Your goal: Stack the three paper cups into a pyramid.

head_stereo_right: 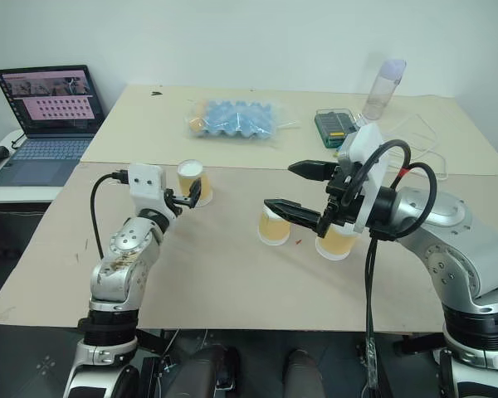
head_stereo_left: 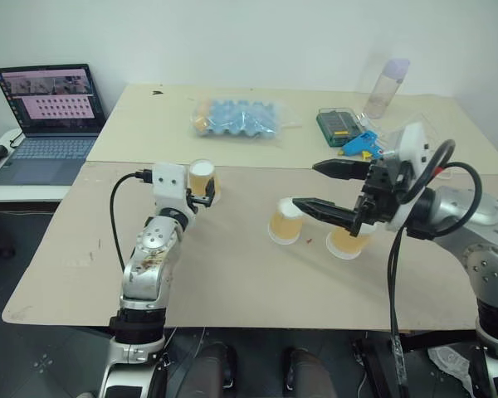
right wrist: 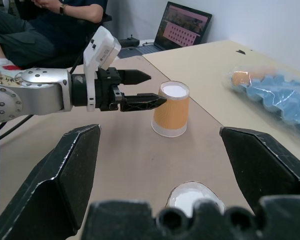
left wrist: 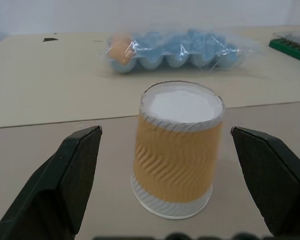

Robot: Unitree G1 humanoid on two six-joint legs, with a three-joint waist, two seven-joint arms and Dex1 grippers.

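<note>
Three paper cups stand upside down on the table, tan-sided with white bases. One cup [head_stereo_left: 203,177] is at the left. My left gripper [head_stereo_left: 197,197] is open and level, and in the left wrist view that cup [left wrist: 176,155] stands just beyond its two fingers [left wrist: 75,170], in the gap between them. The middle cup [head_stereo_left: 284,222] and the right cup [head_stereo_left: 349,242] stand side by side. My right gripper [head_stereo_left: 305,184] hangs open and empty above them and partly hides the right cup. In the right wrist view, the middle cup's white base [right wrist: 195,196] lies below its fingers.
A bagged blue egg tray [head_stereo_left: 236,118], a green box [head_stereo_left: 339,124], a blue tool [head_stereo_left: 361,143] and a clear bottle [head_stereo_left: 386,87] sit on the far table. An open laptop [head_stereo_left: 50,116] is at the far left. A person [right wrist: 55,20] sits beyond the left arm.
</note>
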